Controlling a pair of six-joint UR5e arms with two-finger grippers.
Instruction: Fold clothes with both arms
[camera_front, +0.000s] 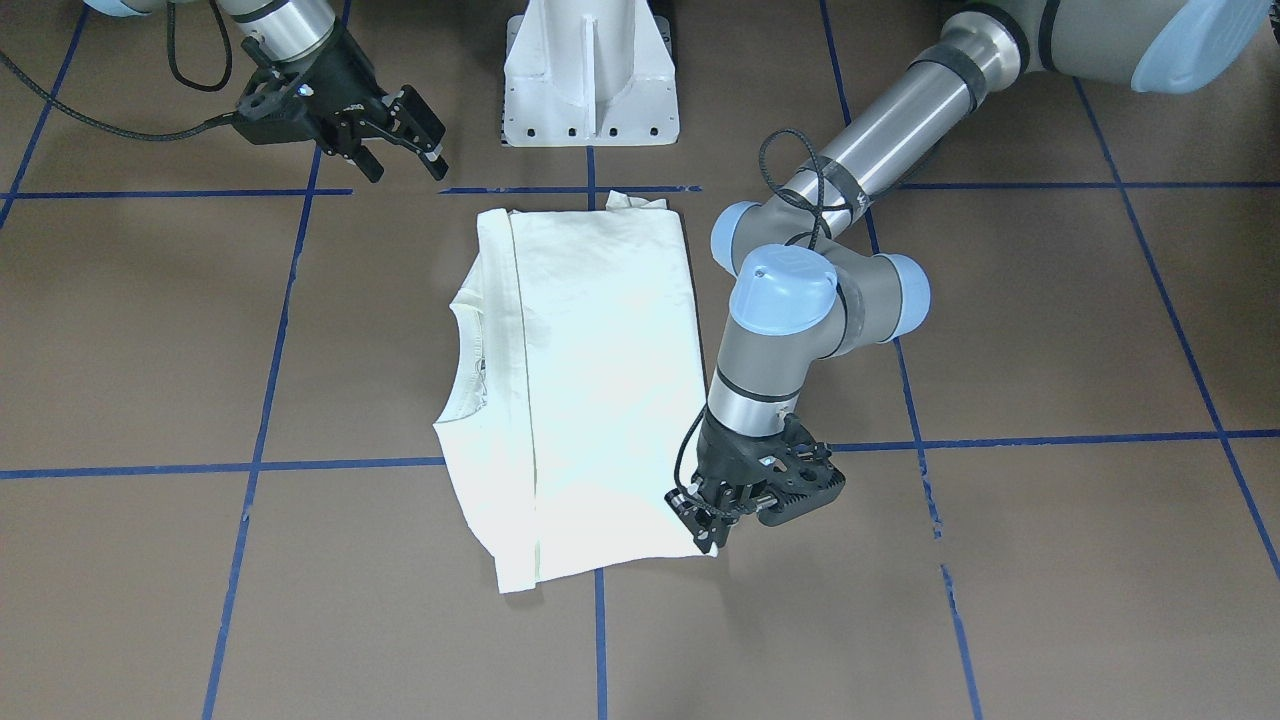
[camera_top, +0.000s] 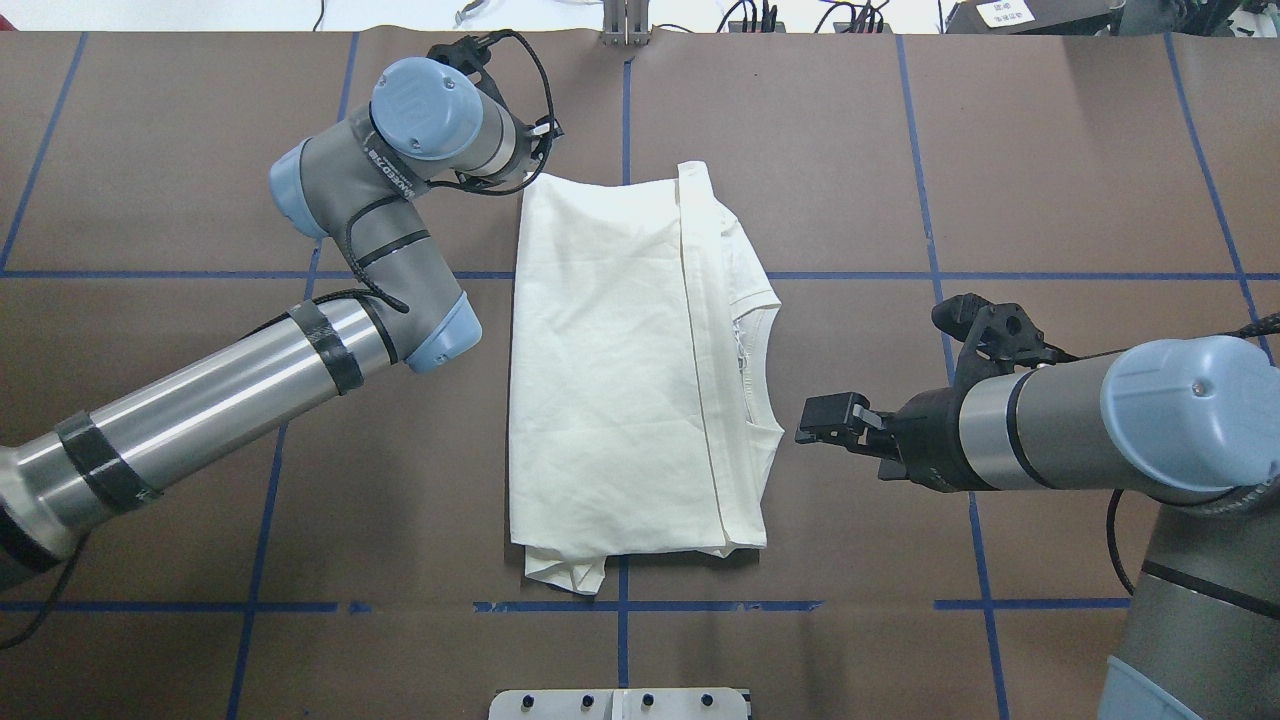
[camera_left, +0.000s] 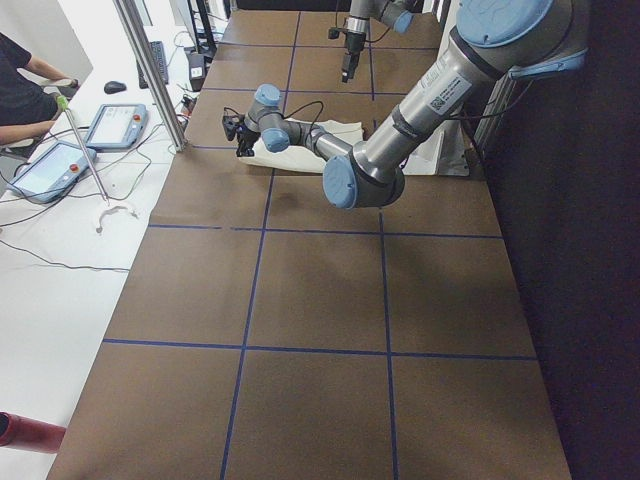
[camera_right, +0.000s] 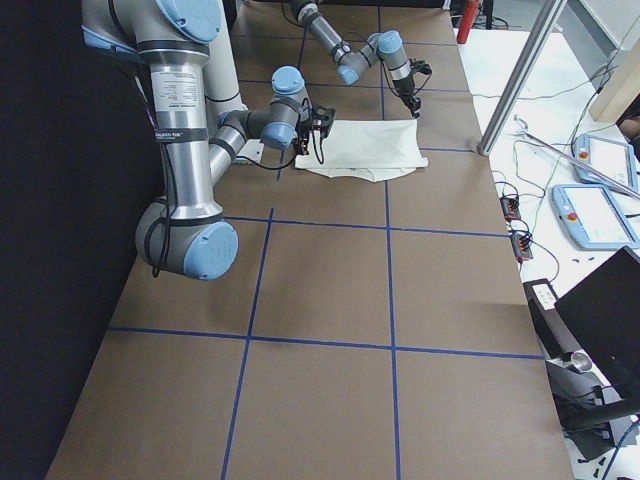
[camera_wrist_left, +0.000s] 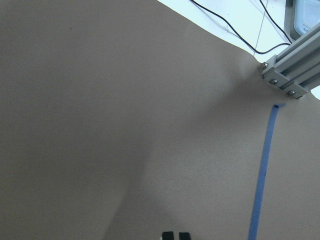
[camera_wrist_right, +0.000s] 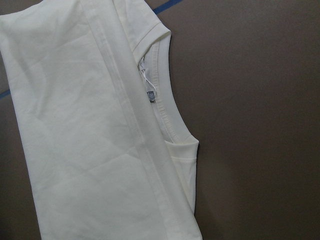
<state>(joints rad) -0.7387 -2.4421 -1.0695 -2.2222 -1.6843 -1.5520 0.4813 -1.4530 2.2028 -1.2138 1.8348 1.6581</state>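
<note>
Your T-shirt (camera_front: 600, 380) lies in the middle of the front-facing view, flat on the brown worktop (camera_front: 1050, 330). It is folded into a tall rectangle with the plain cream side up. Its neckline (camera_front: 468, 365) opens toward the left of that frame. A long folded edge runs top to bottom just right of the neckline. At the shirt's upper edge a small wad of fabric (camera_front: 636, 201) pokes out past the fold.

The robot's left gripper (camera_front: 712, 525) is at the shirt's lower right corner in that view, pointing down at the worktop. In the left wrist view you see its two fingertips (camera_wrist_left: 169, 235) side by side at the bottom edge, drawn together, with bare worktop and a blue tape line (camera_wrist_left: 265, 165) beyond them. You cannot tell from these views whether any cloth is pinched between them.

The right gripper (camera_front: 405, 165) is in the upper left of the front-facing view, clear of the shirt, with its fingers spread and nothing between them. Its wrist camera looks down on the neckline and the small label (camera_wrist_right: 149, 95) inside it.
</note>
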